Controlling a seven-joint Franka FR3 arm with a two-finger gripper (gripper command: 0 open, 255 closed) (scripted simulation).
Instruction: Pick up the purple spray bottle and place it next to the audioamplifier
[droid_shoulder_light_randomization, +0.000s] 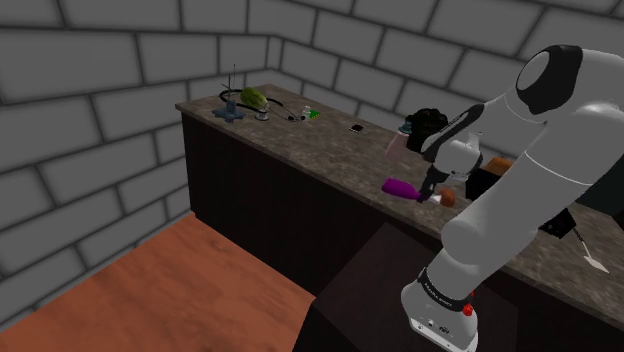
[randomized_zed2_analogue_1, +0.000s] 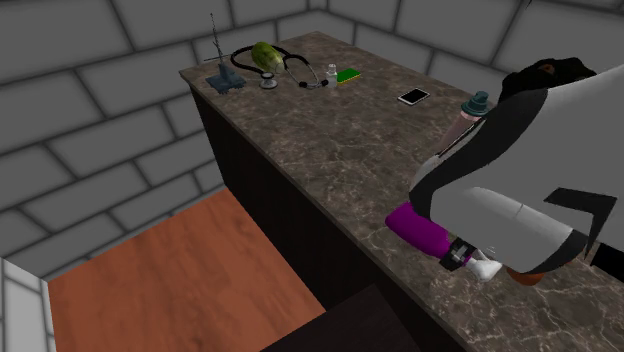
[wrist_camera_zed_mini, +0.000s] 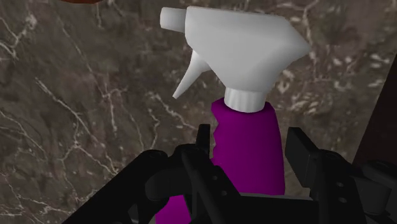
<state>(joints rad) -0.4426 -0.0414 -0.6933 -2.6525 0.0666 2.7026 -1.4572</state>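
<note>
Bottle (randomized_zed2_analogue_1: 418, 228), purple with a white trigger head (wrist_camera_zed_mini: 242, 57), flat on its side on the desk (randomized_zed2_analogue_1: 330, 150), right at the long edge over the wood floor (randomized_zed2_analogue_1: 170, 280), head toward the second exterior view's right.

Left to right along the desk in that view:
- At the far left corner, a blue base with a thin mast (randomized_zed2_analogue_1: 222, 80).
- Just beside it, a green lump (randomized_zed2_analogue_1: 263, 54) ringed by a black cord (randomized_zed2_analogue_1: 295, 62).
- Then a small vial (randomized_zed2_analogue_1: 330, 70) and a green card (randomized_zed2_analogue_1: 348, 75), near each other.
- Further on, a phone (randomized_zed2_analogue_1: 414, 96), lying flat, well apart from the front edge.
- Toward the back edge, a teal-capped flask (randomized_zed2_analogue_1: 476, 104).
- Past it, a black device (randomized_zed2_analogue_1: 545, 75), partly hidden by the arm (randomized_zed2_analogue_1: 520, 200).

Claw (wrist_camera_zed_mini: 251, 137) low over the bottle, fingers (wrist_camera_zed_mini: 304, 153) apart and set either side of the purple body, just below the neck. Thin gap visible at one finger. Other finger at or against the body, cannot tell which. Bottle resting on the marbled top, not lifted.

In the shoulder view, claw (droid_shoulder_light_randomization: 432, 192) at the bottle's head end, with a small orange thing (droid_shoulder_light_randomization: 450, 198) just beside it. Stand (droid_shoulder_light_randomization: 440, 310) at that view's lower right, in front of the desk. Grey block walls (droid_shoulder_light_randomization: 90, 90) behind and to the left.
</note>
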